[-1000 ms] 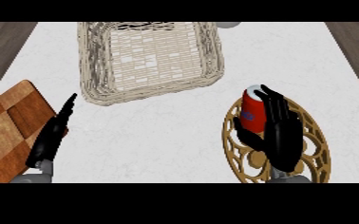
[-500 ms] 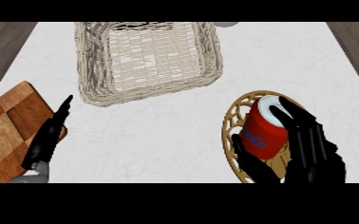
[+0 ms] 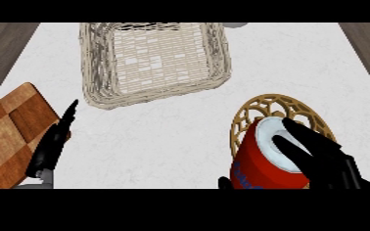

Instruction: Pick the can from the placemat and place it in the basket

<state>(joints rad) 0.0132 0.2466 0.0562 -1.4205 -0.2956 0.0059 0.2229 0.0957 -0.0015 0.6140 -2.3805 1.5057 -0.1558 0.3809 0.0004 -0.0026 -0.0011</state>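
At 5 o'clock the right hand [image 3: 318, 156] curls round the red can [image 3: 264, 164], whose base is cut off and which hides the lower placemat [image 3: 285, 107]. The basket [image 3: 98, 73] lies well apart at 11 o'clock; at 8 o'clock the left hand [image 3: 54, 139] shows edge-on, fingers straight together.

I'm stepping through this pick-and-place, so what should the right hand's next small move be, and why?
Probably carry the can forward and to the left, toward the basket. The right hand is curled round the can, which looks held up over the placemat, while the basket sits farther away and left of it.
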